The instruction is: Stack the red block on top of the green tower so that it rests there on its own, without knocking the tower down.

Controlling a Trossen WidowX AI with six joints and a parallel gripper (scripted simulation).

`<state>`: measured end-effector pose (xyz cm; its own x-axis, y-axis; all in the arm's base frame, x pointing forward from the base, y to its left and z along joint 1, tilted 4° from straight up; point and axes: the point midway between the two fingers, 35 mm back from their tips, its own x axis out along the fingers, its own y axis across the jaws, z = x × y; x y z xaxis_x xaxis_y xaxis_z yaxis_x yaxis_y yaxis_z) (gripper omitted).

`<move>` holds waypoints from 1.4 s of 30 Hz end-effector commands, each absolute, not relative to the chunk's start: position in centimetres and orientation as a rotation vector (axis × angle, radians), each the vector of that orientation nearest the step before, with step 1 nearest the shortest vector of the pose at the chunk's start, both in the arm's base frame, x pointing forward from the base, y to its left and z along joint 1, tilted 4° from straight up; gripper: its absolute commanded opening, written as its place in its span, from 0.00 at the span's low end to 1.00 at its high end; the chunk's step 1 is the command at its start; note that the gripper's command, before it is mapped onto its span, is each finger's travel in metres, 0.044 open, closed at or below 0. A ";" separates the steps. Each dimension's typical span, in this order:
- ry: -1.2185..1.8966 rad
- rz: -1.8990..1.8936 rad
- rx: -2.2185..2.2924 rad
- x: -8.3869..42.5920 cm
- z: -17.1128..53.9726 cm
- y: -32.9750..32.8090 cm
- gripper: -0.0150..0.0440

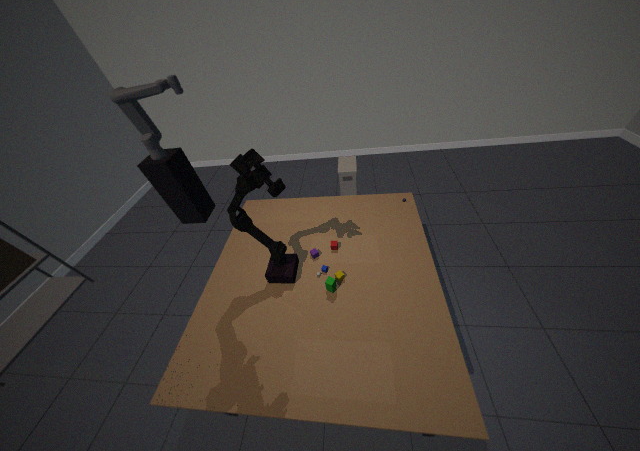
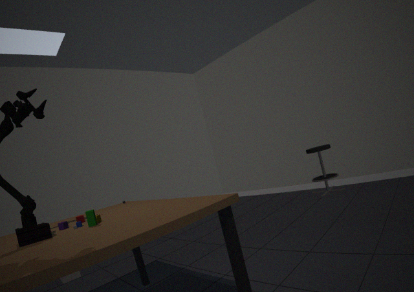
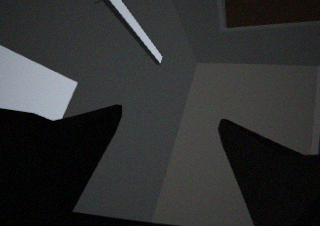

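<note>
The red block (image 1: pixel 334 245) (image 2: pixel 80 218) lies on the wooden table (image 1: pixel 413 306) (image 2: pixel 167 212), behind the green tower in the top view. The green tower (image 1: pixel 330 284) (image 2: pixel 90 217) stands upright with nothing on its top. My gripper (image 2: pixel 41 94) (image 3: pixel 171 117) is open and empty. It is raised high above the table, well away from both the red block and the tower, with its fingers pointing upward in the exterior view. The wrist view shows only walls and ceiling between the fingers, no blocks.
A yellow block (image 1: pixel 339 275) (image 2: pixel 98 218) stands close by the tower. A small blue block (image 1: pixel 324 268) (image 2: pixel 79 224), a tiny pale object (image 1: pixel 318 274) and a purple block (image 1: pixel 314 253) (image 2: pixel 63 225) lie between the tower and the arm's base (image 1: pixel 282 269) (image 2: pixel 33 234).
</note>
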<state>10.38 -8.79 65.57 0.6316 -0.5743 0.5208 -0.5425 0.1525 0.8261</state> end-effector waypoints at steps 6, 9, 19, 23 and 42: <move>-0.778 -0.133 1.428 16.7 62.6 -8.5 1.00; -0.650 -0.184 1.379 20.3 60.4 -7.9 1.00; -0.111 -0.289 1.133 31.9 49.8 -3.4 1.00; 0.111 -0.292 1.003 35.0 44.6 -0.7 1.00; 1.180 -0.083 0.272 35.0 17.1 12.7 1.00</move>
